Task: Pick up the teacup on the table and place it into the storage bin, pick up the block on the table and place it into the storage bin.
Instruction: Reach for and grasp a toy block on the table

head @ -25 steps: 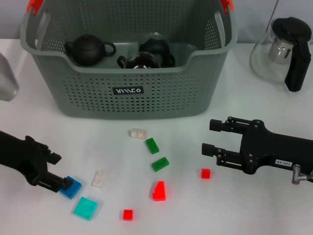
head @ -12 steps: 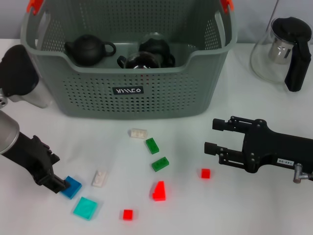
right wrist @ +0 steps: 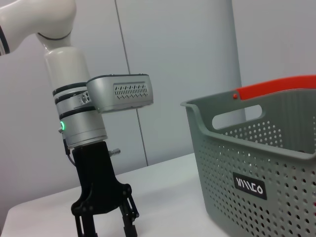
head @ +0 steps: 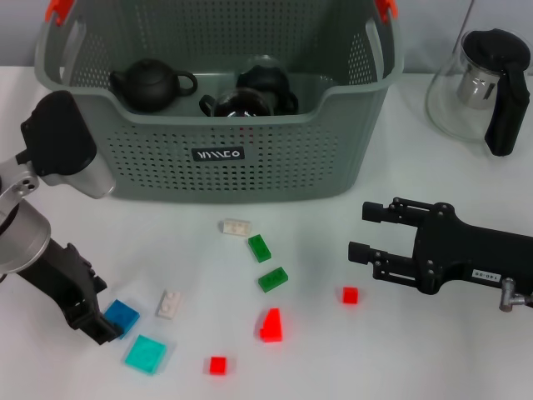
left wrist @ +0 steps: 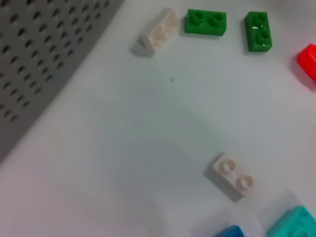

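Left hand point(head: 107, 327) open just above blue block point(head: 123, 317) on bench point(head: 333, 367); right hand point(head: 360, 232) spread, idle, well apart.

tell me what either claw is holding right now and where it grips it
The left claw is down at the small blue plastic block, at its near edge, but open, not gripping it. The right claw is open, holding nothing.

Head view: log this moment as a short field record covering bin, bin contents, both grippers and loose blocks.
storage bin: rear centre of the table
bin contents: dark teapot, dark glass-lidded pots
left gripper: down at the blue block, near left
right gripper: open, hovering at right, holding nothing
loose blocks: teal tile, green bricks, red pieces
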Controlling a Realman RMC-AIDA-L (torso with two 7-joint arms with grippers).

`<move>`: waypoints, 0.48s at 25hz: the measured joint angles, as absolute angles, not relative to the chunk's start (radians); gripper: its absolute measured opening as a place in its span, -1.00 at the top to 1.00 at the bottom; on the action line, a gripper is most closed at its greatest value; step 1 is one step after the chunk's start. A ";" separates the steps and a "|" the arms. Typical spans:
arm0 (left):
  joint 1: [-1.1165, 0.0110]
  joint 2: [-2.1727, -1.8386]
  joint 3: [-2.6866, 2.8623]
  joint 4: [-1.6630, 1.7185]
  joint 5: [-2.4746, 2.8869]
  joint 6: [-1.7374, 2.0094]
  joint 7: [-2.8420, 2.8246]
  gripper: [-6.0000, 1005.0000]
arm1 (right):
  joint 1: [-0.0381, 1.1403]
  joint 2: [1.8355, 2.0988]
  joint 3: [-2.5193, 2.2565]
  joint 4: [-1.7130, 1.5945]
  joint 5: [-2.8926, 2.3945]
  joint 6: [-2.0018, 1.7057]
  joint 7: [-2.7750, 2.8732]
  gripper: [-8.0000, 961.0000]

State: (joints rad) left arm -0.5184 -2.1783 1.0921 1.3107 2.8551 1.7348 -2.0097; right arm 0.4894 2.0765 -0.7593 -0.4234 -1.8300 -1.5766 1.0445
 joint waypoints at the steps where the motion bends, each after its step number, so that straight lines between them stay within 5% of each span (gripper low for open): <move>1: -0.519 -2.178 1.092 1.310 2.855 1.741 -2.010 -0.52 | 0.489 2.077 -0.759 -0.423 -1.830 -1.576 1.044 -0.43; 12: -0.523 -2.178 1.095 1.269 2.852 1.736 -2.056 -0.52 | 0.489 2.078 -0.759 -0.423 -1.830 -1.574 1.041 -0.43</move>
